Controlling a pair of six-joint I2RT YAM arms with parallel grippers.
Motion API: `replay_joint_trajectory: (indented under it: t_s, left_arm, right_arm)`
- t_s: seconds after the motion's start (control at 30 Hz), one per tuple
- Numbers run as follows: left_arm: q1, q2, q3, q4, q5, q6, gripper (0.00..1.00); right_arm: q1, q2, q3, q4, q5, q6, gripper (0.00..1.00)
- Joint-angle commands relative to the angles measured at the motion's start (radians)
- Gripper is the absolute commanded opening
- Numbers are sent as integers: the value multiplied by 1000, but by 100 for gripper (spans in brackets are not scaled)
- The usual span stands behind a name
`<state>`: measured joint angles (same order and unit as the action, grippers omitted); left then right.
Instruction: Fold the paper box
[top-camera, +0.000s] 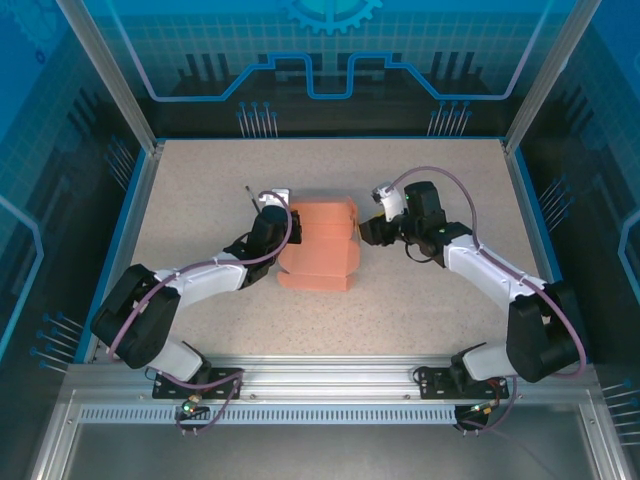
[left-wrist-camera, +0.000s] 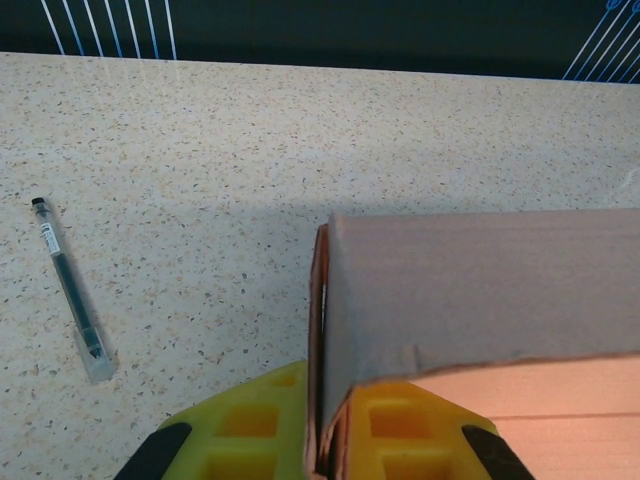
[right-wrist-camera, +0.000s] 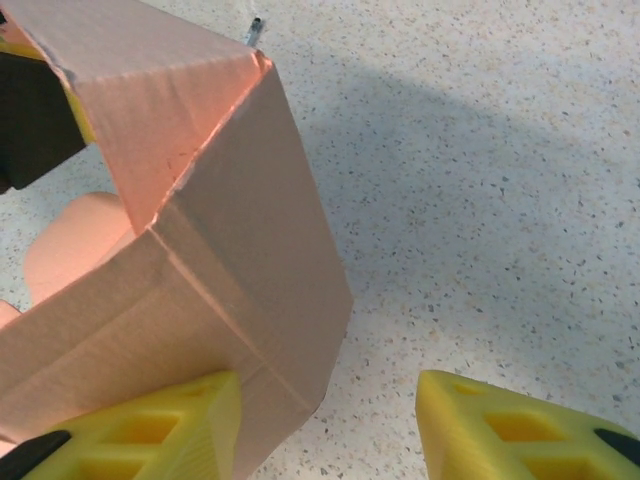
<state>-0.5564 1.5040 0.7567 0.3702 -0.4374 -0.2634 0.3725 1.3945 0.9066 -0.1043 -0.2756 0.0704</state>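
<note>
The salmon-orange paper box (top-camera: 318, 246) sits partly folded in the middle of the table, between both arms. My left gripper (top-camera: 284, 226) is shut on the box's left wall: in the left wrist view that thin cardboard wall (left-wrist-camera: 470, 290) stands pinched between the yellow fingers (left-wrist-camera: 250, 430). My right gripper (top-camera: 366, 230) is open at the box's right side. In the right wrist view a raised side flap (right-wrist-camera: 250, 270) leans against the left finger (right-wrist-camera: 150, 425), and the right finger (right-wrist-camera: 520, 425) stands apart over bare table.
A thin dark pen (left-wrist-camera: 70, 290) lies on the speckled table left of the box, also visible near the left gripper (top-camera: 250, 196). Blue enclosure walls (top-camera: 140, 180) ring the table.
</note>
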Motion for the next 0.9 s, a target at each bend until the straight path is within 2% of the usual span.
replay_joint_trajectory:
  t_s: [0.0,0.2,0.57,0.87]
  left_arm:
    - [2,-29,0,8,19,-5,4]
    - [1,-32,-2,4,14,-4,4]
    - [1,-31,0,4,11,0,4]
    - [1,-30,2,4,12,0,4]
  right_arm:
    - [22,8,42,8,-41,0,53]
    - [26,38,82,-42,-66,-28,57]
    - [-48,44,108,-265,-85,-25,54]
    - [-69,85,86,-252,-141,6,52]
